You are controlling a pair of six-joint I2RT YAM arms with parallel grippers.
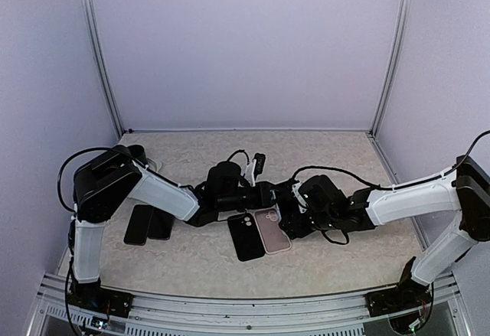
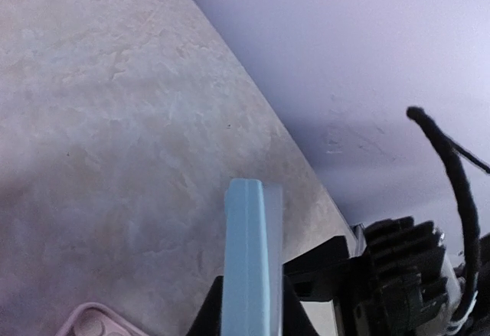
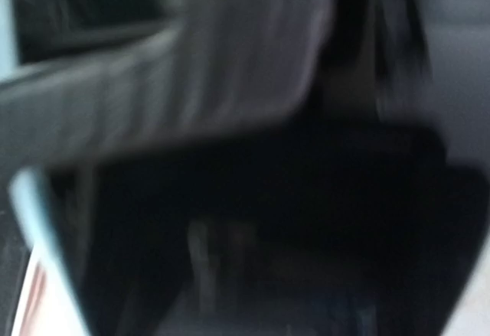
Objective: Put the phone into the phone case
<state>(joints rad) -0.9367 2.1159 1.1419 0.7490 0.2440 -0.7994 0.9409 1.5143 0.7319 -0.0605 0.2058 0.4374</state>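
My left gripper (image 1: 282, 194) (image 2: 253, 294) is shut on a thin light blue slab (image 2: 253, 252), phone or case I cannot tell, held edge-on above the table. A pink case (image 1: 272, 229) lies flat at the table's middle, its corner showing in the left wrist view (image 2: 96, 322). A black phone or case (image 1: 246, 237) lies beside it on the left. My right gripper (image 1: 294, 215) sits low at the pink case's right edge, close to the left gripper. The right wrist view is a dark blur with a pale blue edge (image 3: 31, 213) at its left; its jaws do not show.
Two dark phones (image 1: 138, 224) (image 1: 161, 223) lie side by side at the table's left. Cables loop above both wrists. The right arm's black body (image 2: 402, 275) is close beside the left gripper. Pale walls enclose the table (image 1: 329, 152).
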